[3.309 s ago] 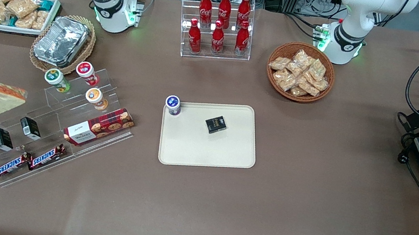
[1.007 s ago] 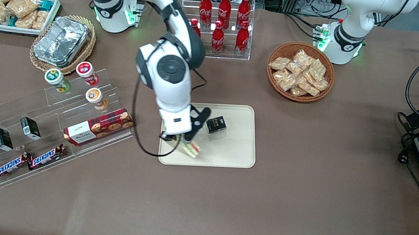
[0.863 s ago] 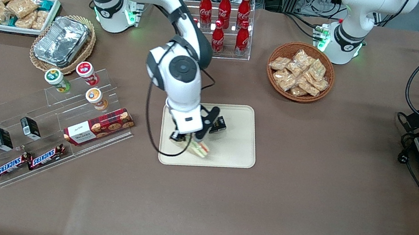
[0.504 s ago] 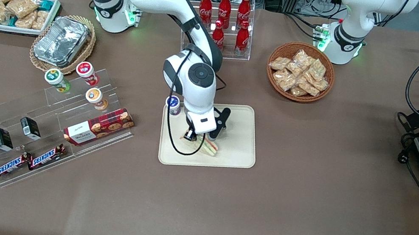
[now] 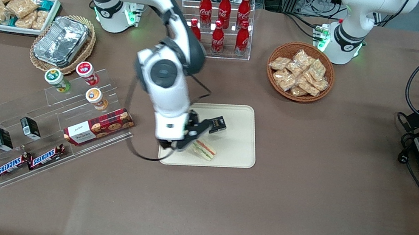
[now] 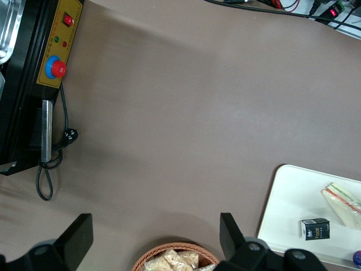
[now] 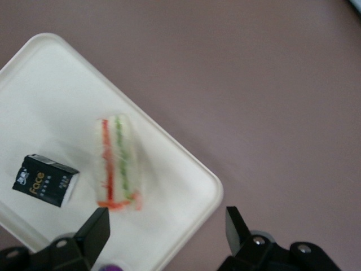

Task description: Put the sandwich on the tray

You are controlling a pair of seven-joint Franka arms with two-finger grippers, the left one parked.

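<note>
The sandwich (image 5: 204,149), a wrapped wedge with red and green filling stripes, lies free on the cream tray (image 5: 234,150), near the tray's edge closest to the front camera. My right gripper (image 5: 184,138) is open and empty. It hangs raised above the tray's end toward the working arm, beside the sandwich and clear of it. In the right wrist view the sandwich (image 7: 118,164) lies on the tray (image 7: 51,84) ahead of the spread fingers of the gripper (image 7: 166,226). The left wrist view also shows the sandwich (image 6: 343,197) on the tray (image 6: 290,197).
A small black box (image 5: 215,124) lies on the tray, farther from the camera than the sandwich. An acrylic stand holding a red plaid cookie box (image 5: 99,126), cups and bars sits toward the working arm's end. A cola bottle rack (image 5: 218,24) and a snack basket (image 5: 300,71) stand farther back.
My gripper opened and let go of the sandwich, which now rests on the tray. The gripper rose and drew back toward the working arm's end.
</note>
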